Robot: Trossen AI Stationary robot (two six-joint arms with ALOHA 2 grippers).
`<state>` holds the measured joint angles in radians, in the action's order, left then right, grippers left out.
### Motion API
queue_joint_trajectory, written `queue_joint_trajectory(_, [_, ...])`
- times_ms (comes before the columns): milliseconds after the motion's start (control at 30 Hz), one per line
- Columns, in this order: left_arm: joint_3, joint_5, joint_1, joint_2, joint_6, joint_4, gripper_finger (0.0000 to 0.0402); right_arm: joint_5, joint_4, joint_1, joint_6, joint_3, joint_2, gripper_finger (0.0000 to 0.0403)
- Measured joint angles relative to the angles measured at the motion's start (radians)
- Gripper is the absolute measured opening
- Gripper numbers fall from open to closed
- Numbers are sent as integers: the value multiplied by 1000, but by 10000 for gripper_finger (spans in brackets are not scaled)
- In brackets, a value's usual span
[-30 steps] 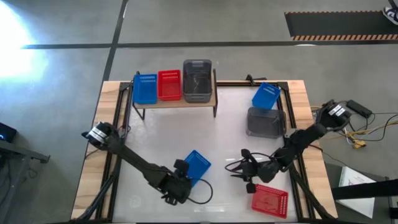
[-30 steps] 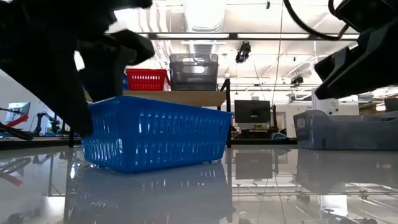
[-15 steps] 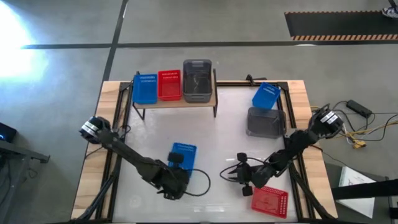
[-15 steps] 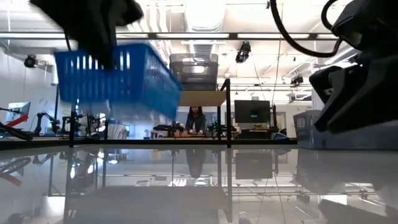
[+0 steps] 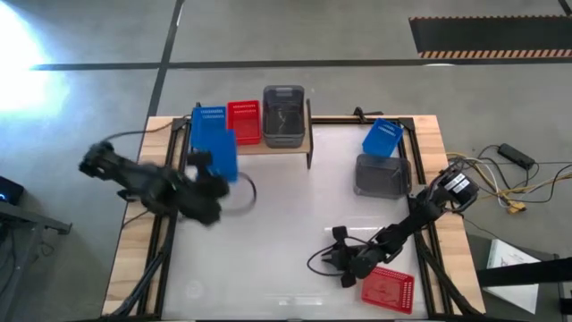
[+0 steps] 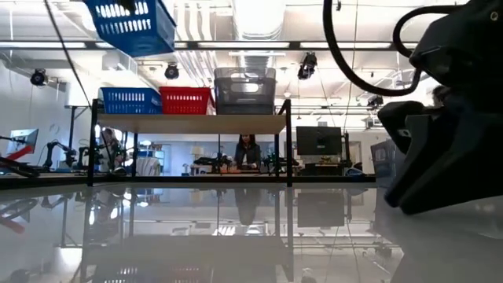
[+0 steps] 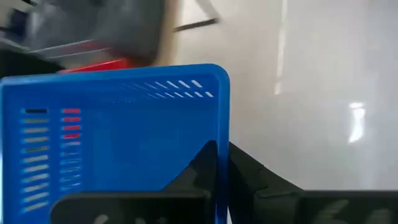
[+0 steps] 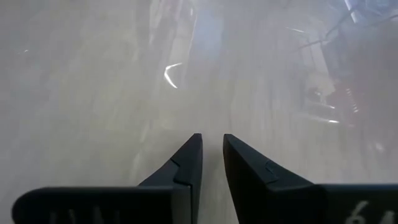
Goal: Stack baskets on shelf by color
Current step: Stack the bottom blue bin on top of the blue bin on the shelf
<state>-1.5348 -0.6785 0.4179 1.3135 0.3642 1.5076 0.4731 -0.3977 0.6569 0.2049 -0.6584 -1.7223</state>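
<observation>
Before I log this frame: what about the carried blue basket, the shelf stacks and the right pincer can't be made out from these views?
- Carried blue basket: low view cuts off its top and the left pincer; the high view blurs both.
- Shelf: basket counts per stack unclear; top-down view hides layers, low view shows only fronts.
- Red basket near the right pincer: absent from the right wrist view, which is blurred.

The white counter [image 5: 268,197] carried the shelf [image 5: 268,145], a blue basket [image 5: 382,137], a grey basket [image 5: 379,174] and a red basket [image 5: 390,289]. On the shelf sat blue [image 5: 206,118], red [image 5: 243,122] and grey [image 5: 284,114] baskets.
</observation>
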Motion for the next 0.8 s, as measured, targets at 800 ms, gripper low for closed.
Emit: queue_joint_trajectory(800, [183, 371, -825, -183, -862, -175, 0, -1, 3, -3, -59, -48, -8, 52])
